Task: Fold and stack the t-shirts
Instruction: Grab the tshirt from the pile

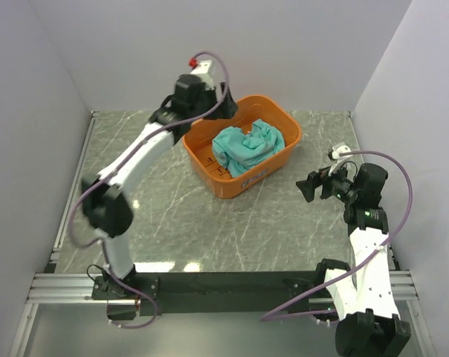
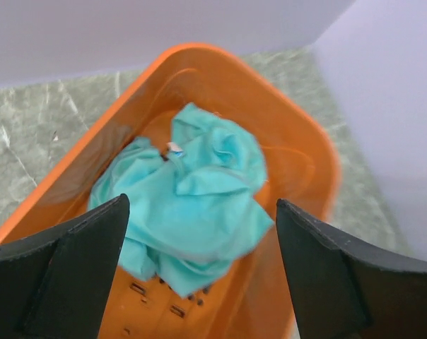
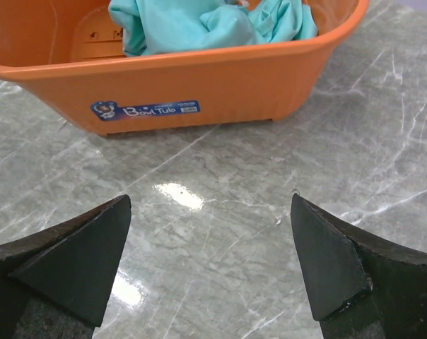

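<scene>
Below your left gripper [image 2: 201, 205], note the t-shirt [image 2: 192, 205]: plain mint-teal cloth, unprinted, bunched into a loose heap of deep folds. A small white neck label [image 2: 174, 148] shows on the side of the heap farther from that gripper. The shirt lies inside the orange basket [image 2: 319, 155], under and ahead of the gripper. Its fingers stand wide apart over the cloth and hold nothing.

From there the heap looks nearly round. From your right gripper [image 3: 210, 201] its longer run seems to lie crosswise, left to right, parallel to the basket's near wall. You cannot tell which end is collar and which is hem, since the sleeves are lost in the folds. The right gripper is likewise spread wide and empty over the marbled table [image 3: 270, 212], with the basket ahead of it and the shirt beyond the wall.
</scene>
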Motion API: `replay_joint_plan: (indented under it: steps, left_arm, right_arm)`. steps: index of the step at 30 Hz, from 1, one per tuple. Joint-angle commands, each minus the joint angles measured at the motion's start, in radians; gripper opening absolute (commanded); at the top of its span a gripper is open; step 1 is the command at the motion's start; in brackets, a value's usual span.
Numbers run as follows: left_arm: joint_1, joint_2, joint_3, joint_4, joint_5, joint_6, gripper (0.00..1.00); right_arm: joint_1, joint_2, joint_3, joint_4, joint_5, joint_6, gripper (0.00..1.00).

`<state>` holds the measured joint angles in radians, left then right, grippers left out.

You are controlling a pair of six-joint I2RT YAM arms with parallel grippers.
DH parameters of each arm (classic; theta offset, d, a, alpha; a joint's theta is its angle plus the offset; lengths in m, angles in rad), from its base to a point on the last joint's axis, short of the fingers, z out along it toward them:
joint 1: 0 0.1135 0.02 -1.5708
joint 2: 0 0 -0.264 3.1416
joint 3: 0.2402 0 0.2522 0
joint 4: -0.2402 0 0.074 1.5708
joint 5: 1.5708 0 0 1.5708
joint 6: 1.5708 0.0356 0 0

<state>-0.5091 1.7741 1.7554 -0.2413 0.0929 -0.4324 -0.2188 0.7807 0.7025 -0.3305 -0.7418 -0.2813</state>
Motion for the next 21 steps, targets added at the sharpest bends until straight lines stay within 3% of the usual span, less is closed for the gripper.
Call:
replay_joint_plan:
  steps: [1, 6, 13, 15, 19, 21]
  left_arm:
    - [-0.025, 0.187, 0.244, -0.222, -0.123, 0.007, 0.89]
    - [-0.069, 0.401, 0.43, -0.317, -0.229, 0.029, 0.86]
    - [-0.092, 0.493, 0.421, -0.32, -0.331, 0.053, 0.77]
    - [-0.097, 0.53, 0.443, -0.329, -0.323, 0.067, 0.69]
    - [-0.109, 0.529, 0.467, -0.311, -0.312, 0.089, 0.1]
    - [-0.118, 0.501, 0.469, -0.27, -0.314, 0.115, 0.03]
  right_arm:
    - [-0.007, -0.037, 0.038, 0.01, -0.027, 0.002, 1.0]
    - [-0.013, -0.047, 0.037, 0.011, -0.028, 0.011, 1.0]
    - [-0.014, -0.044, 0.04, 0.011, -0.031, 0.017, 1.0]
    - [-0.014, -0.044, 0.04, 0.011, -0.033, 0.019, 1.0]
    - [-0.019, -0.047, 0.038, 0.011, -0.041, 0.024, 1.0]
    - [-0.025, -0.05, 0.038, 0.01, -0.044, 0.024, 1.0]
